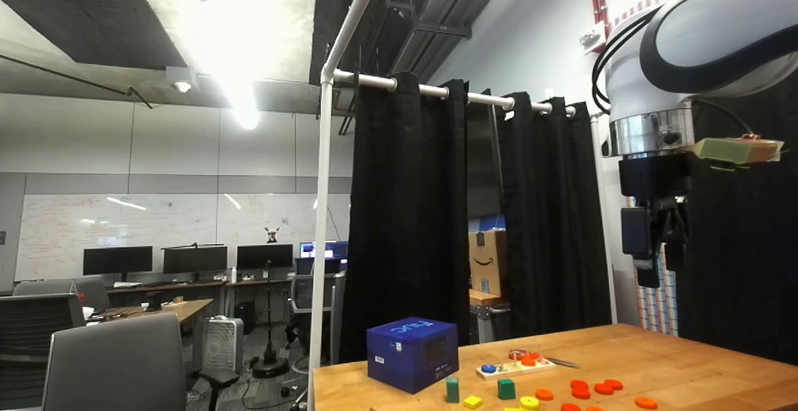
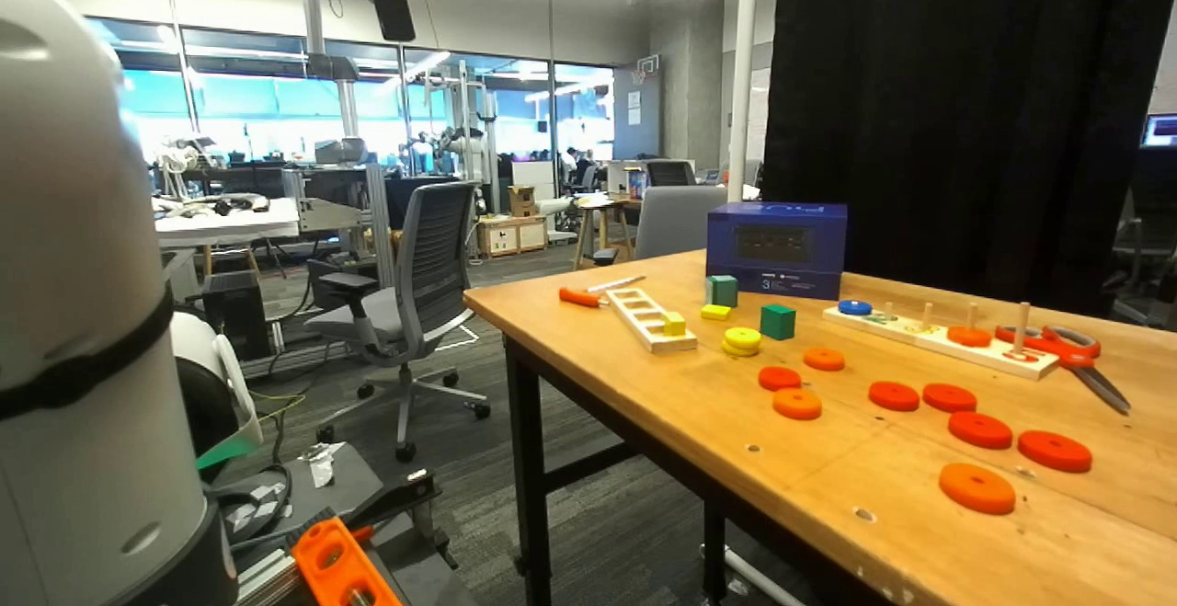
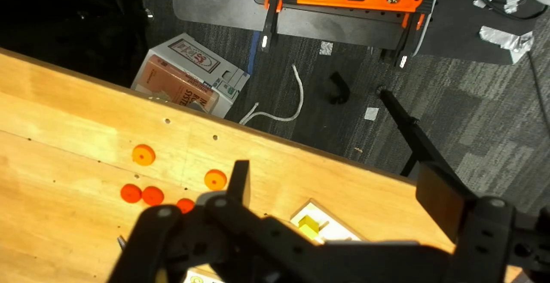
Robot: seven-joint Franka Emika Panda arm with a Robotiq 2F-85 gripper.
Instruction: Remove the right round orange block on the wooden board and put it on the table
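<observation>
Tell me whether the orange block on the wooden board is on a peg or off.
On. In an exterior view, a peg stands up from the middle of the orange block, which lies on the wooden board.

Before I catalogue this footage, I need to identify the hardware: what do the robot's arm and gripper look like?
The arm is white and rounded, with dark trim, black cables looping alongside, a silver collar and a pale yellow-green piece beside it. The gripper is black and angular, with hinged links and two blocky fingers. No lettering is readable.
</observation>
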